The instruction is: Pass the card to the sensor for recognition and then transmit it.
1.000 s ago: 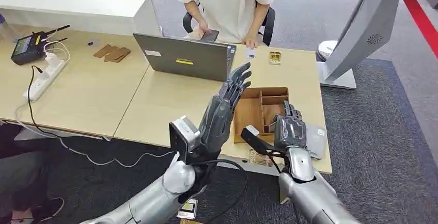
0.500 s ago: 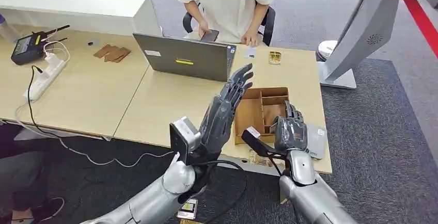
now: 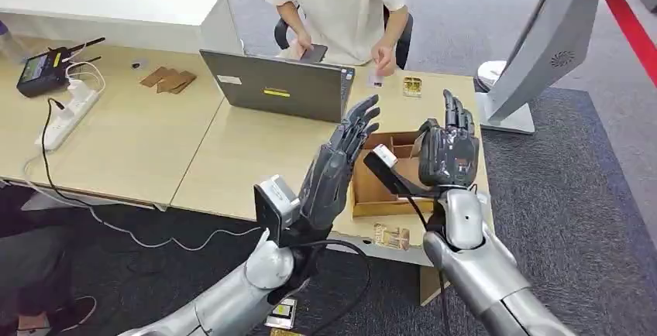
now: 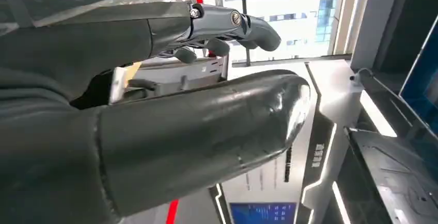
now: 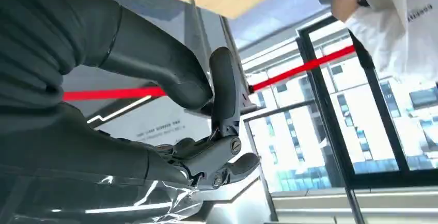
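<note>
Above desk (image 3: 232,150); both robot hands (image 3: 445,150) raised, the right holding a card.

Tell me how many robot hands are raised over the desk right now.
2. The left hand is upright with fingers spread, between the laptop and the cardboard divider box. The right hand is raised over that box's right side, fingers pointing up.

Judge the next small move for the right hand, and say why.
Probably ease the right hand forward toward the white card under the person's hand at the table's far edge. The right hand hovers above the cardboard box, fingers upright, with a pale card edge visible at its thumb side.
</note>
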Controlling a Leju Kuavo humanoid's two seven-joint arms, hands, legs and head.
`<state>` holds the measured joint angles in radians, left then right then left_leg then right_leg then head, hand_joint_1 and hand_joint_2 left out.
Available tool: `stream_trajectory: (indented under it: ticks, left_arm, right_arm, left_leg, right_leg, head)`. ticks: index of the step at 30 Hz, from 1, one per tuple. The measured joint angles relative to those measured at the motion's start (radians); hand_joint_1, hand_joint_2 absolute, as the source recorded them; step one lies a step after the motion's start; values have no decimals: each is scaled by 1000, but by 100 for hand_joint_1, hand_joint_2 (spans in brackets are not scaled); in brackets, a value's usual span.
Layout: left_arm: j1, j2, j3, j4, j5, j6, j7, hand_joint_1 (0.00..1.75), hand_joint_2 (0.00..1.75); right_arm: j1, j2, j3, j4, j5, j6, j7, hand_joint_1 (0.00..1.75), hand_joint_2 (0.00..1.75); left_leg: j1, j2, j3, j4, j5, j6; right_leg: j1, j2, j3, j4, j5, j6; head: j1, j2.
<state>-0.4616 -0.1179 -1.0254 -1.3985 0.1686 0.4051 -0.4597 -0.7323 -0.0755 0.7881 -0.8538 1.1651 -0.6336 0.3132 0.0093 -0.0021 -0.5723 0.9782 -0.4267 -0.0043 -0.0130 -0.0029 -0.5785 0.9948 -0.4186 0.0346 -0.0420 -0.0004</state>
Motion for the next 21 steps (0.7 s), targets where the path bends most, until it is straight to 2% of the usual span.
stream_trajectory:
  ticks: [7,11,16,21]
  left_arm:
    - [-3,-10,-3,8,5,-5,-1,0,0]
    - [-10,-25,-5,17,9,-37,-7,0,0]
    - [-17,-48,-6,35,18,-80,-38,0,0]
    - [-27,-68,-10,51,25,-116,-50,0,0]
  right_arm:
    - [-8,-18,-22,-83,5,21,7,175,175]
    - [-40,-18,-23,-85,6,68,-2,175,175]
    - [-143,8,-23,-28,-73,154,-54,175,175]
    - [-252,54,-19,79,-98,234,-50,175,175]
  left_leg:
    - [0,0,0,0,0,0]
    - [0,0,0,0,0,0]
    - [0,0,0,0,0,0]
    - [0,0,0,0,0,0]
  right_leg:
    - [0,0,0,0,0,0]
    - [0,0,0,0,0,0]
    - [0,0,0,0,0,0]
    - [0,0,0,0,1,0]
  head:
    - [0,0]
    - [0,0]
    - [0,0]
    - [0,0]
